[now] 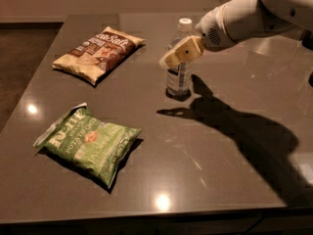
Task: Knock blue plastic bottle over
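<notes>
Glossy worktop (234,180) beneath the gripper (181,53). Green chip bag (88,143) and brown chip bag (98,53) well apart from it, toward the view's left. Blue plastic bottle (178,80) upright, just behind the gripper at shoulder level, contact unclear. Cannot tell whether spread or pressed together. Could glance off the round side, or merely skid it upright.

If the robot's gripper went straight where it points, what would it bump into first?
Most likely the blue plastic bottle. The gripper sits at its upper half, pointing left across it. Depth is unclear, so contact is not certain.
</notes>
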`<state>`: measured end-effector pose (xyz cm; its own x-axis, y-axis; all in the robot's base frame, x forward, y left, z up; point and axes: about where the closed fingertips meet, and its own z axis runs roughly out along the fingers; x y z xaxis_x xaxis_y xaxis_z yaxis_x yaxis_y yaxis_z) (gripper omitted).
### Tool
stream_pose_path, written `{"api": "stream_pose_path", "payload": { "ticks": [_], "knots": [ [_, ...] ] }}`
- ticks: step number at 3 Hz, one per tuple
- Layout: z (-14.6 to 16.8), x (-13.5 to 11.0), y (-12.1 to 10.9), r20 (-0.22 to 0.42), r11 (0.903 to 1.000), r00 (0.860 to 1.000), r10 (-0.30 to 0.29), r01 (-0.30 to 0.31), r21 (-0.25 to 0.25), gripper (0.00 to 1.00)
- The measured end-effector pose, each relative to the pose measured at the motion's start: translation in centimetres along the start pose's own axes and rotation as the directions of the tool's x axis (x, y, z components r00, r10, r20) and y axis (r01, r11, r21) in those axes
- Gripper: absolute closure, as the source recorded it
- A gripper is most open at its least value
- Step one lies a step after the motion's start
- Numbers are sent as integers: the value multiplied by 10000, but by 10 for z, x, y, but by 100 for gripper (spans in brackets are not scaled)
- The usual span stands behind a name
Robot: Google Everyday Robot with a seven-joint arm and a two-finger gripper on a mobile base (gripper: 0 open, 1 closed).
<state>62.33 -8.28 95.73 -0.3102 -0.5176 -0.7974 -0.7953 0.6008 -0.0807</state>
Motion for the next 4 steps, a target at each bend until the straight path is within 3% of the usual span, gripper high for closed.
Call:
{"api": "stream_pose_path", "payload": {
  "ticks": [2, 3, 4],
  "knots": [
    [8, 7, -3, 237, 9987, 9993, 302, -292, -428, 41],
    [-7, 6, -3, 131, 9981, 9992, 381, -374, -483, 64],
    [-36, 4, -7, -678, 9998, 9976, 121, -132, -159, 88]
  ]
}}
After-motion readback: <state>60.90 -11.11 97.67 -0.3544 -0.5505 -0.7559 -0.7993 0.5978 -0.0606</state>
